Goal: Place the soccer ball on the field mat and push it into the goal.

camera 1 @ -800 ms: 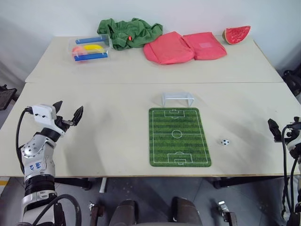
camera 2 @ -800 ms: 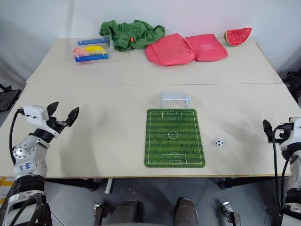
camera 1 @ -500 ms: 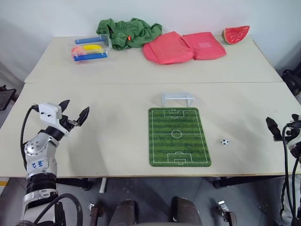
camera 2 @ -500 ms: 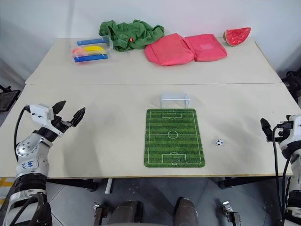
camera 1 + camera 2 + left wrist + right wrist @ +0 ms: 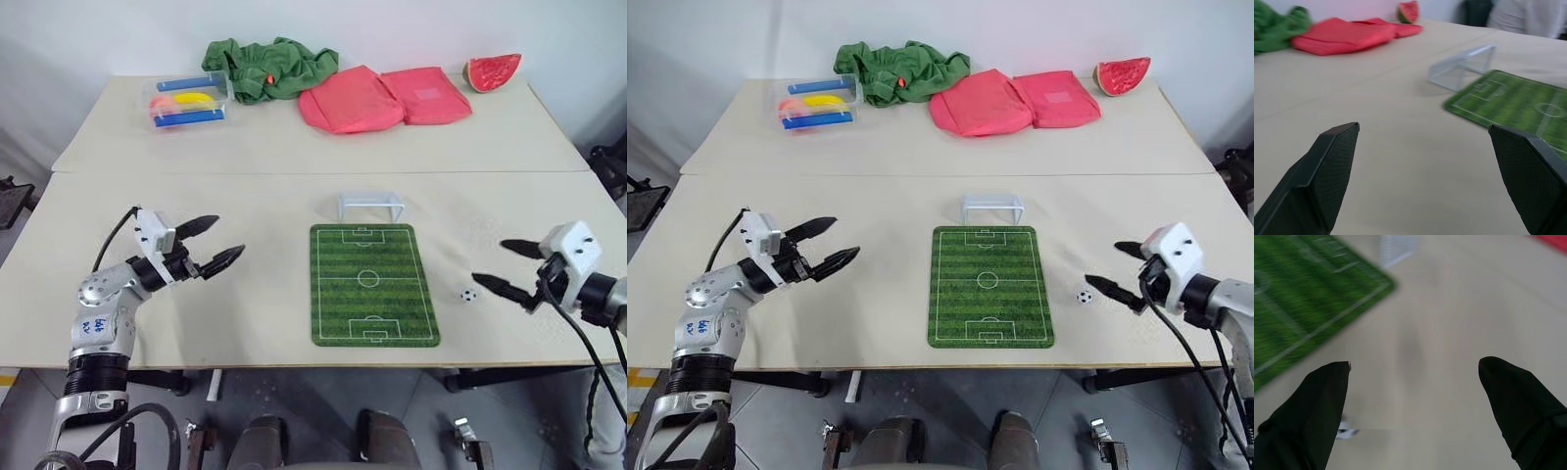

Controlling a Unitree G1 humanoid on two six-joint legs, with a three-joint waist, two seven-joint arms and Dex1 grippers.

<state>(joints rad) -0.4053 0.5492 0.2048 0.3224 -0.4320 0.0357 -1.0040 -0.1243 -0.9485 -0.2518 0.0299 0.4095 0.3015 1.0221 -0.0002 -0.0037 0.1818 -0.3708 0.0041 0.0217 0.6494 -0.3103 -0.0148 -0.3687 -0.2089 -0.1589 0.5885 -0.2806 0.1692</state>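
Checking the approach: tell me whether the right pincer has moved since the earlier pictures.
Yes. The right pincer, open, has swung in from the table's right edge toward the soccer ball.

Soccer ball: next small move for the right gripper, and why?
Probably ease the open right gripper forward and down to straddle the tiny white soccer ball with black patches. It sits on the beige table, off the striped green field mat, just beyond one fingertip, ungrasped.

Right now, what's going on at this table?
The robot is setting up to pick up the ball, which sits on the table just right of the mat, not yet on it. The right gripper is open, close beside the ball without touching it. The left gripper hovers open over bare table left of the mat. The goal stands at the mat's far end.
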